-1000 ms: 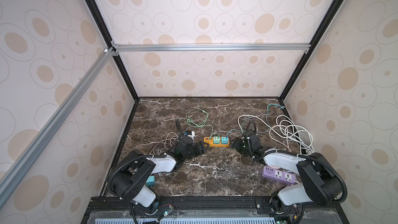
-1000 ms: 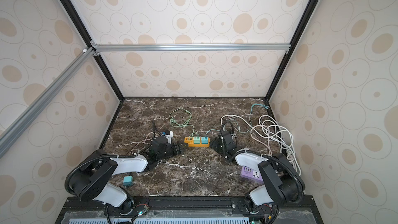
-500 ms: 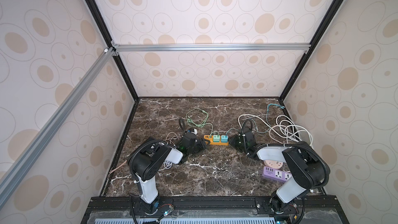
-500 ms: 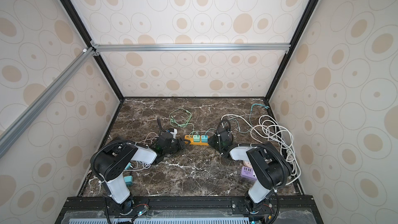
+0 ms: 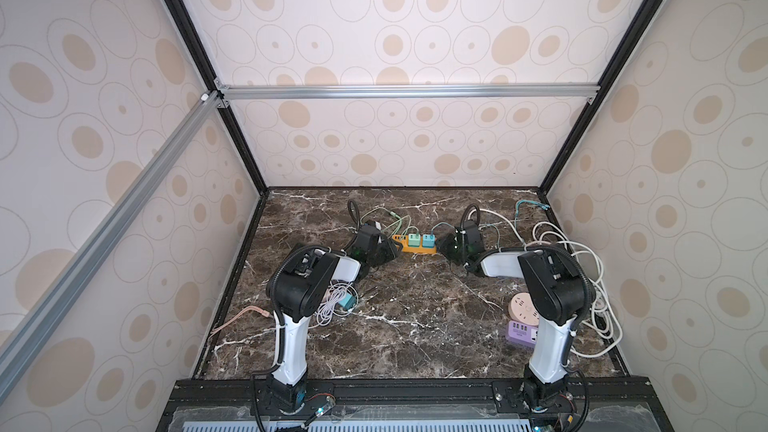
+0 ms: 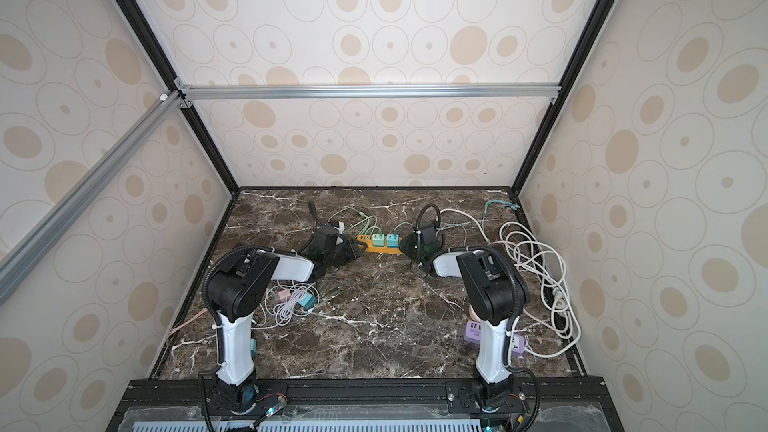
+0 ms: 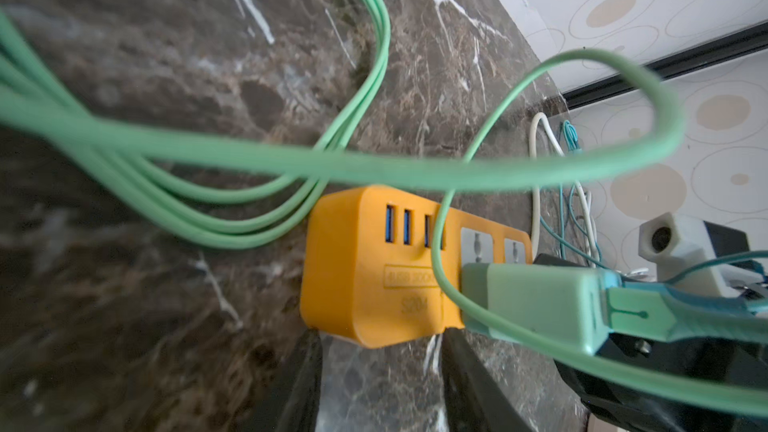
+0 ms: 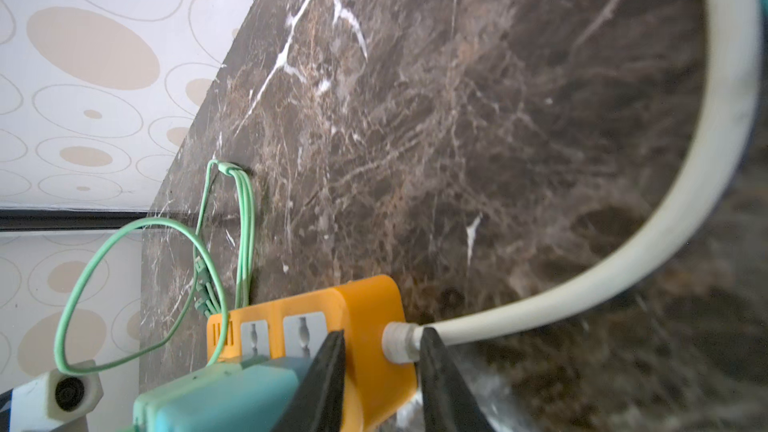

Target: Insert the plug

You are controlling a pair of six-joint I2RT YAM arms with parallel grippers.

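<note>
Marble table (image 5: 415,326), both arms reaching in toward its far middle.

Orange power strip (image 5: 415,248) lies flat there, long axis running left-right. Two plugs are seated in its top sockets, side by side and touching: green plug (image 5: 414,238) on the left, teal plug (image 5: 427,239) on the right. Both stand upright in the strip.

Left gripper (image 5: 390,248) is at the strip's left end, the one with the blue USB ports. In the left wrist view its black fingers (image 7: 303,388) stand at the two near corners of that end, tips against the orange casing: clamped on the strip by the tips only. Thin green cable (image 7: 208,151) loops across in front of the lens, blurred.

Right gripper (image 5: 442,245) is at the opposite end. In the right wrist view its fingers (image 8: 324,376) straddle the casing where the white cord (image 8: 623,284) leaves it, closed on the strip's end.

Purple strip (image 5: 519,332) and a round pink socket (image 5: 521,305) lie near the right arm's base, well apart from the orange one. Coiled white cable (image 5: 330,309) lies by the left arm.
</note>
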